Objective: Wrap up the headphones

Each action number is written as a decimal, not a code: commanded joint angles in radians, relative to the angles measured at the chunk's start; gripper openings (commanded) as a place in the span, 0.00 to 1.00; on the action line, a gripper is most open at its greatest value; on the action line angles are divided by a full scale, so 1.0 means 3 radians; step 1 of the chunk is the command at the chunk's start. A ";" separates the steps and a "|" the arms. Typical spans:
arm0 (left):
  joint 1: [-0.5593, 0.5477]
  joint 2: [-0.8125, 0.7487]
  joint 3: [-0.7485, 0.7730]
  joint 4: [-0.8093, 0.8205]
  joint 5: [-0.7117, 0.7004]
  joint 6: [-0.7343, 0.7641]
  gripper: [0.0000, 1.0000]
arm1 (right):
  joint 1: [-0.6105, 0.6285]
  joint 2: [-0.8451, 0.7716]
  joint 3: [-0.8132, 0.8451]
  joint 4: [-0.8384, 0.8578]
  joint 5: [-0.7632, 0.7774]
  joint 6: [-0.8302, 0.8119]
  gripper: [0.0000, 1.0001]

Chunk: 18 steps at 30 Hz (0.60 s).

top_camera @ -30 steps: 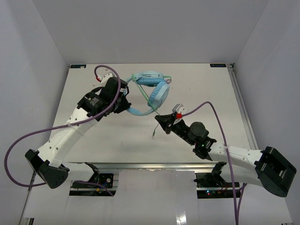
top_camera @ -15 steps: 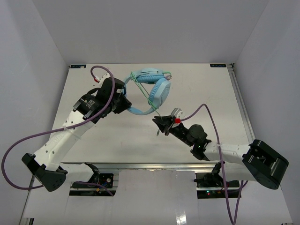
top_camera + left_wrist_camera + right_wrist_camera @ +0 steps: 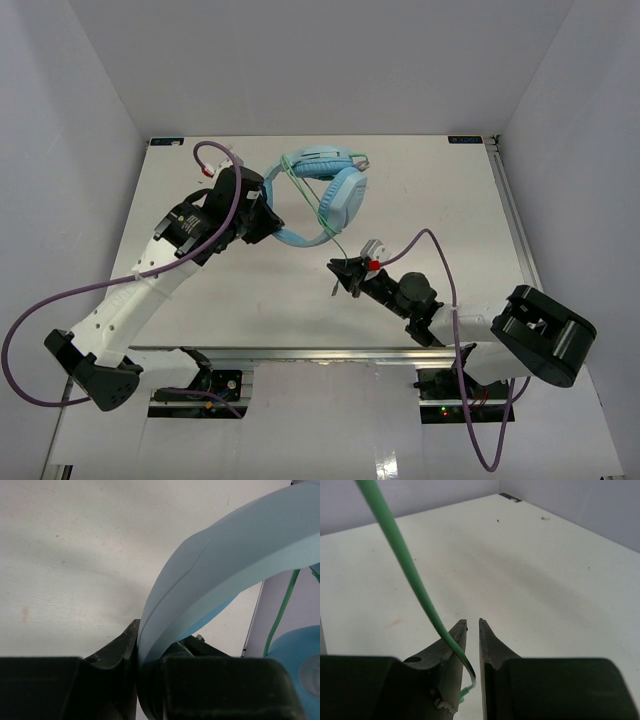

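Note:
The light blue headphones (image 3: 340,195) hang at the table's middle back, earcups to the right. My left gripper (image 3: 268,222) is shut on their headband (image 3: 298,238). In the left wrist view the headband (image 3: 225,555) rises from between my jaws (image 3: 150,665), with an earcup (image 3: 300,652) at the right edge. The thin green cord (image 3: 328,218) runs taut from the earcups down to my right gripper (image 3: 343,270). In the right wrist view the cord (image 3: 400,545) drops into the narrow gap of the nearly closed gripper (image 3: 473,625). Its plug end (image 3: 333,287) hangs below.
Thick purple robot cables (image 3: 425,238) loop over both arms. The white table (image 3: 450,200) has a metal rail along its right edge (image 3: 510,220) and grey walls on three sides.

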 commanded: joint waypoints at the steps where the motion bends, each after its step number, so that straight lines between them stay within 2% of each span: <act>1: 0.0016 -0.0221 0.0062 0.0339 0.0169 -0.0122 0.00 | 0.0004 0.0205 -0.0008 0.0783 0.0036 0.0050 0.22; 5: 0.0016 -0.0241 0.0069 0.0339 0.0150 -0.0120 0.00 | 0.0004 0.0348 -0.0003 0.0926 0.0001 0.0058 0.22; 14: 0.0016 -0.0294 0.0017 0.0417 0.0292 -0.0089 0.00 | 0.0001 0.0605 -0.0022 0.1179 0.0093 0.0058 0.08; 16: 0.0016 -0.0309 -0.0008 0.0467 0.0395 0.0039 0.00 | -0.0021 0.0642 -0.0044 0.1281 0.0155 0.0058 0.08; 18: 0.0016 -0.0393 -0.0130 0.0687 0.0671 0.0367 0.00 | -0.0106 0.0614 -0.0091 0.1370 0.0211 0.0096 0.08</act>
